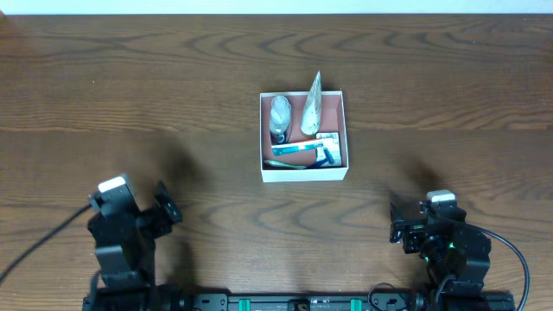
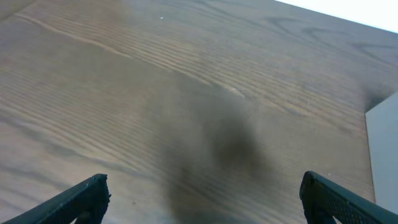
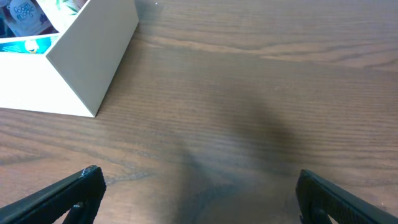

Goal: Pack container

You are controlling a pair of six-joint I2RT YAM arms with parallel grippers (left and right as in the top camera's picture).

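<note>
The container (image 1: 303, 174), a small square white-walled box with a pinkish-brown inside, sits at the table's middle. It holds a small clear bottle (image 1: 280, 117), a clear pointed packet (image 1: 311, 111), a toothbrush in blue packaging (image 1: 298, 149) and a small tube or box (image 1: 328, 138). My left gripper (image 1: 167, 204) is open and empty at the front left, far from the container. My right gripper (image 1: 399, 223) is open and empty at the front right. The container's white wall shows in the right wrist view (image 3: 87, 68) and its edge in the left wrist view (image 2: 384, 149).
The wooden table (image 1: 130, 95) surrounds the container. A white wall or edge runs along the far side (image 1: 276, 7). Arm bases and cables sit at the front edge (image 1: 302, 302).
</note>
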